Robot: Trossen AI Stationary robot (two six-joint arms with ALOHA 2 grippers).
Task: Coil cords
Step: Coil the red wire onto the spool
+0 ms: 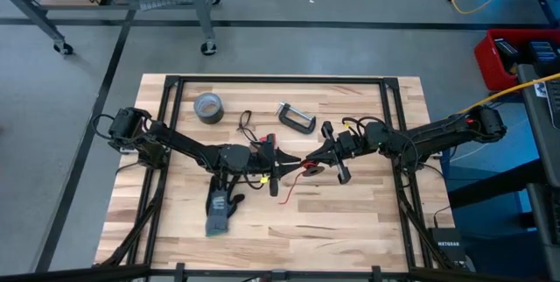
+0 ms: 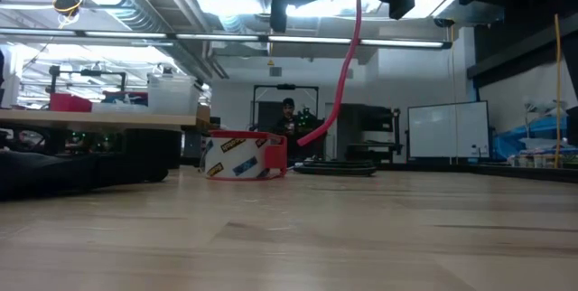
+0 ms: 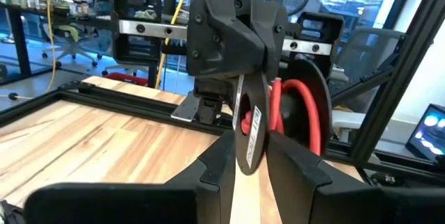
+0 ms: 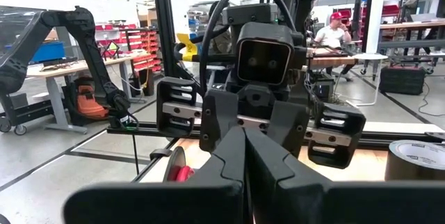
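Note:
The red cord point(image 1: 284, 190) runs from where my two grippers meet, above the middle of the table, down to a loose end above the boards. In the low view the cord point(image 2: 341, 74) hangs in a curve. One red loop point(image 3: 314, 109) stands beside my left gripper point(image 3: 252, 172), which is part open around a flat dark piece with white lettering. My left gripper point(image 1: 294, 165) points level toward the right. My right gripper point(image 1: 312, 159) faces it tip to tip, and its fingers point(image 4: 243, 151) are shut. The black cord point(image 1: 244, 124) lies loose on the table, a little left of centre. My left gripper has the flat dark lettered piece point(image 3: 252, 137) between its two fingers, coming in level from the table's left. Red shows at that piece's edge, and the red loop stands next to it, clear of the table. My right gripper's fingertips stand at the same spot; whether they touch the cord I cannot tell.
A grey duct-tape roll point(image 1: 208, 107) and a C-clamp point(image 1: 296, 117) lie toward the far edge. A dark glove point(image 1: 223, 212) lies near the front left. A red-edged tape ring point(image 2: 242, 155) stands on the boards beyond the hanging cord. The right half of the table is bare wood.

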